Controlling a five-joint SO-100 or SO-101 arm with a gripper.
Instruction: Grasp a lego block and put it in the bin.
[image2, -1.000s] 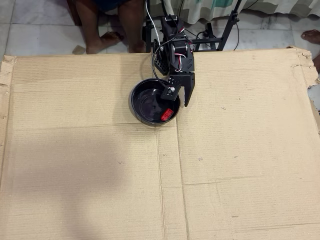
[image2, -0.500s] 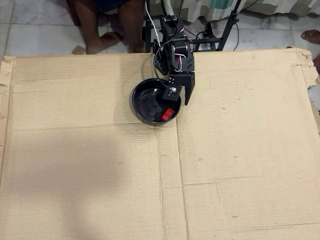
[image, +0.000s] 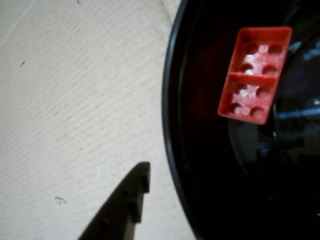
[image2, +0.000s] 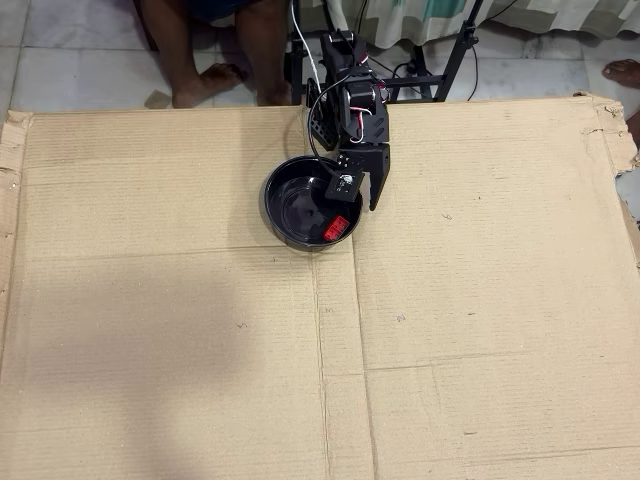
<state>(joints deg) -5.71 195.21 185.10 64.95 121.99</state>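
Wrist view: the red lego block lies inside the black bowl, near its rim, with its hollow underside turned up toward the camera, so the round sockets and the dividing wall across its middle show. The glossy bowl fills the right half of the picture; its curved rim runs from top to bottom. To the left of the rim lies bare corrugated cardboard. One dark fingertip of the gripper rises from the lower edge over the cardboard, just outside the bowl's rim, and touches nothing. The other finger is out of this picture.

Overhead view: the bowl sits on the large cardboard sheet, close to its far edge and just in front of the arm's base. The brick rests in the bowl's near-right part, against the wall. The gripper hangs above the bowl's right rim with its jaws parted and empty, one finger over the bowl and one over the cardboard. A person's bare legs stand beyond the sheet.
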